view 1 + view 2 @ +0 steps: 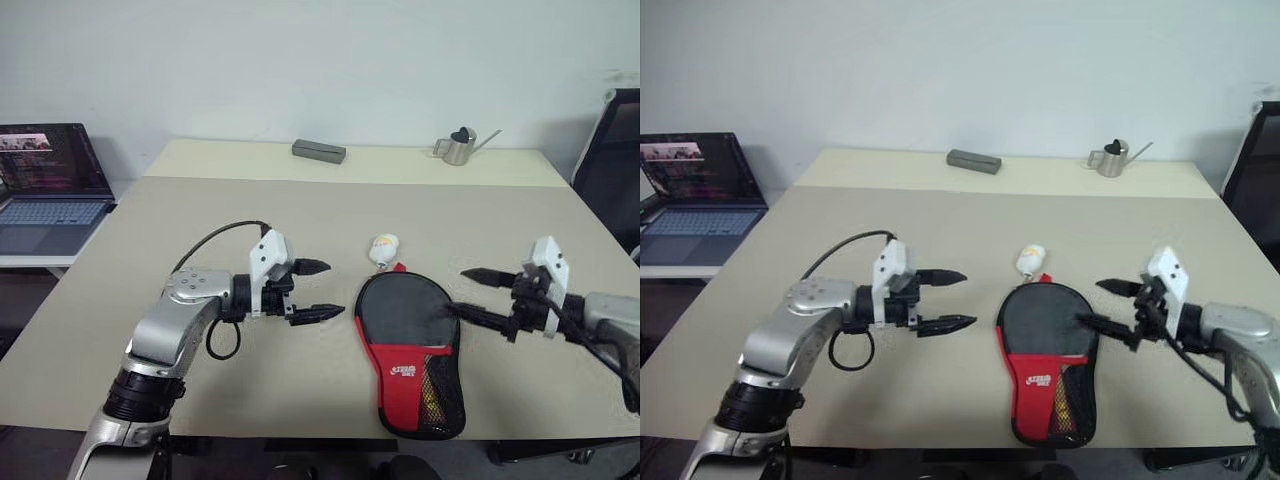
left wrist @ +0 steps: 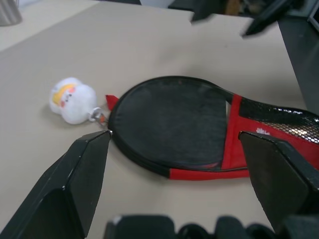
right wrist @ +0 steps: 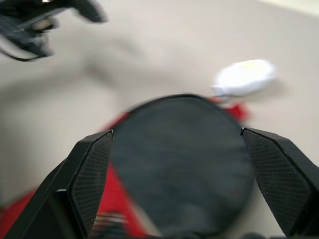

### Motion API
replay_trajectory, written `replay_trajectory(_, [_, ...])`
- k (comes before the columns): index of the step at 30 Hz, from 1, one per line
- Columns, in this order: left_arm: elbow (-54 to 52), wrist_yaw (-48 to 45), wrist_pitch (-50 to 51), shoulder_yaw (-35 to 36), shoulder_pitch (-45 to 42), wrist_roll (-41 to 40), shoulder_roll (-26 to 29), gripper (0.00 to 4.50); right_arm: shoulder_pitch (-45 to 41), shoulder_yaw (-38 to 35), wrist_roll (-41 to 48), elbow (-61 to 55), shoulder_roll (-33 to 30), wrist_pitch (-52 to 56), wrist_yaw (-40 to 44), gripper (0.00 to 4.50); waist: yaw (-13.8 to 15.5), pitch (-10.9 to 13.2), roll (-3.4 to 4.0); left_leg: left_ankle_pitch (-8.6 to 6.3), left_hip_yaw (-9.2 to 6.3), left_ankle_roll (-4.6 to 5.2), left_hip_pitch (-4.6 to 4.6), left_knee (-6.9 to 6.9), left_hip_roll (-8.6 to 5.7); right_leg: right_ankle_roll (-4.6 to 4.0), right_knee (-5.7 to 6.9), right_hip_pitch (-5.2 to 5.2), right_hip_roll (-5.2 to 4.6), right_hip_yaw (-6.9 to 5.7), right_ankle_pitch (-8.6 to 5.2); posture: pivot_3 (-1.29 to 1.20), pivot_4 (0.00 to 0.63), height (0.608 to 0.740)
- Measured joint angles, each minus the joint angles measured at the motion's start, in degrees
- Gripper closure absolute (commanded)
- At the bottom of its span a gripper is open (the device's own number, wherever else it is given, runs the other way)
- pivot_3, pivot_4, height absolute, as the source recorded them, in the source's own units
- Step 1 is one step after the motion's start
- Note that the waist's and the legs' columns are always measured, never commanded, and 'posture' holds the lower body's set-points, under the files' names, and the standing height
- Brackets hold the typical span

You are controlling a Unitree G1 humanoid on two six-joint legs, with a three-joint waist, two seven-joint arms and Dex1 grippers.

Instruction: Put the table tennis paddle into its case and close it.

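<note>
1. The beige table [image 1: 120, 330] bears the flat black-and-red fabric paddle case [image 1: 410, 350], lying apparently zipped between both grippers.
2. The case looks light, soft and floppy; pinch its stiffer rim.
3. The left gripper [image 1: 318, 290] and right gripper [image 1: 478, 296] hold nothing, fingers spread wide.
4. A small white plush charm [image 1: 384, 246] hangs from the zip.

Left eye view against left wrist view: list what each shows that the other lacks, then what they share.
Left eye view alone: the laptop, the grey box, the whole left gripper, open, beside the case.

Left wrist view alone: the plush charm's ring at the case's zip end, close up.

Both: the case lying flat on the table, the white plush charm, the right gripper, open.
</note>
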Motion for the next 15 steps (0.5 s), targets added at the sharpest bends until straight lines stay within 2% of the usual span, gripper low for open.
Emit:
replay_trajectory(7, [6.6, 1.7, -4.6, -8.0, -2.8, 4.2, -5.8, 0.02, -4.5, 0.0, -1.7, 5.9, -3.1, -2.7, 3.1, 0.00, 0.5, 0.0, 0.00, 0.00, 0.03, 0.00, -0.04, 0.01, 0.00, -0.06, 0.00, 0.11, 0.00, 0.02, 0.03, 0.00, 0.150, 0.740])
replay_trajectory(15, [18.6, 6.5, -13.2, -15.3, -6.0, 10.4, -18.1, 0.02, -7.8, 0.1, -3.0, 10.0, -5.2, -4.7, 4.9, 0.00, 0.6, 0.0, 0.00, 0.01, 0.07, 0.00, -0.06, 0.02, 0.01, -0.01, -0.02, 0.22, 0.04, 0.02, 0.06, 0.00, 0.150, 0.740])
